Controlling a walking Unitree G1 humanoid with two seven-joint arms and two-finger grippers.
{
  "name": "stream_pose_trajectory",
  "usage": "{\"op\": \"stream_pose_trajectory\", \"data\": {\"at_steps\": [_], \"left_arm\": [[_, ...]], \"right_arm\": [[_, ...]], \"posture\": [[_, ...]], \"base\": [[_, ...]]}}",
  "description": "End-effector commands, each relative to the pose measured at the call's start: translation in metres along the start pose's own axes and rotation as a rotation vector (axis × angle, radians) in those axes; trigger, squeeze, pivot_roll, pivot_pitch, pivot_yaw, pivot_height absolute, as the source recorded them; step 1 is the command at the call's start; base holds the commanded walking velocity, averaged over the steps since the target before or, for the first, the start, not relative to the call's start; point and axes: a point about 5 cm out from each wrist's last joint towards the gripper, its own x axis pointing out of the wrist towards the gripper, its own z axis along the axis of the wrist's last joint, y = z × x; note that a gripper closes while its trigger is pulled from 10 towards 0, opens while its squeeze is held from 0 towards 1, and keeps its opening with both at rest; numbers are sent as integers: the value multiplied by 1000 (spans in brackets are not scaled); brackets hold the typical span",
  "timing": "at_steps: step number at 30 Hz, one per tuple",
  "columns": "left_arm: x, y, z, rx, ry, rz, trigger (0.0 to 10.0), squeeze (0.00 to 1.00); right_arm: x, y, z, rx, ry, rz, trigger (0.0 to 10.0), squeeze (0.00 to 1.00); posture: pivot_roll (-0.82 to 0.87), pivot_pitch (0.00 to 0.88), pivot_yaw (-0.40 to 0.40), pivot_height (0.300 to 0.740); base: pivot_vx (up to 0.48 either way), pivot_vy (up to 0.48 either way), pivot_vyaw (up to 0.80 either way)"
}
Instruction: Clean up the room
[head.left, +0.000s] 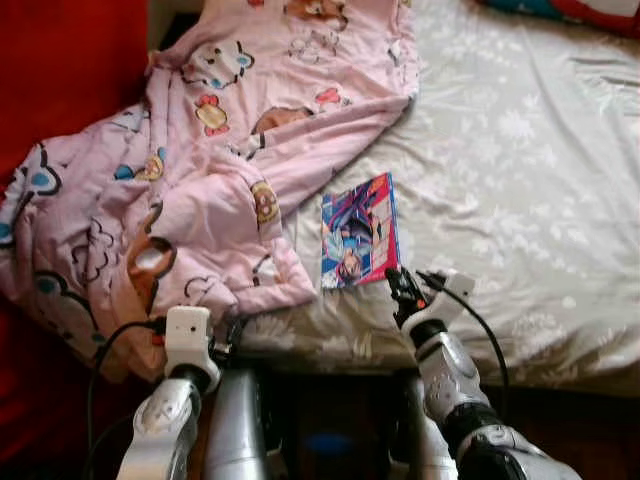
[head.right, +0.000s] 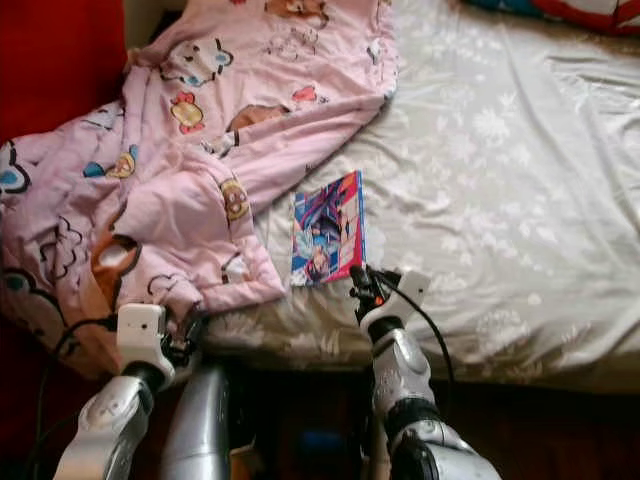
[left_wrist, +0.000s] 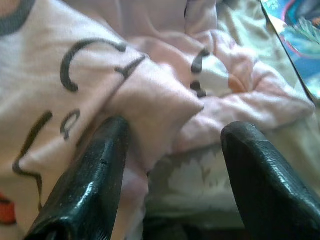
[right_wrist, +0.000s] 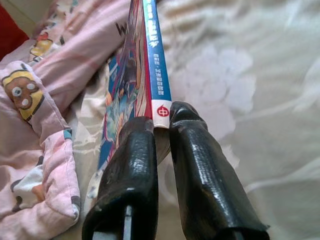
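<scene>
Pinching the near end of the book (right_wrist: 150, 75), the right gripper (right_wrist: 161, 120) has its two fingers pressed onto the spine corner, one on each face, so the book is raised on edge at that end and its long axis runs straight away from the fingers across the bed (head.left: 520, 180). From the head views the book is seen lying on the pale sheet just ahead of the right gripper, its far end toward the middle of the mattress and its left side close beside the blanket (head.left: 200, 170); whether the two touch cannot be told. The right arm is plainly the nearer one to it. The left gripper (left_wrist: 170, 150) is held at the bed's near edge with its fingers spread, a fold of the pink blanket lying between them but apparently not clamped. A lift of the book is judged to be the step in hand, and since only a corner is gripped, the book could swing or slip as it comes up. The blanket is left crumpled over the bed's left side.
</scene>
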Motion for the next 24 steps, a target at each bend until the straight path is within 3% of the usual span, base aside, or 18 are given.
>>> {"op": "stream_pose_trajectory", "data": {"at_steps": [1, 8, 12, 17, 24], "left_arm": [[0, 4, -8, 5, 16, 20, 10000, 0], [11, 11, -13, 7, 14, 50, 10000, 0], [11, 14, -17, 8, 19, 59, 10000, 0], [13, 14, -17, 6, 6, 61, 10000, 0], [18, 11, -18, 1, -11, 58, 10000, 0]], "right_arm": [[-5, -7, 8, -66, -56, -20, 10000, 0], [-19, -28, 28, -224, -155, -143, 10000, 0], [-21, -27, 33, -324, -168, -128, 10000, 0], [-24, -29, 42, -351, -223, -150, 10000, 0], [-23, -28, 42, -367, -214, -177, 10000, 0]], "posture": [[-21, 100, -5, 579], [-46, 39, -14, 579], [-66, 21, -15, 579], [-65, 9, -19, 589], [-65, 0, -26, 634]], "base": [[0, 0, 0], [0, 0, 0], [0, 0, 0], [0, 0, 0], [0, 0, 0]]}}
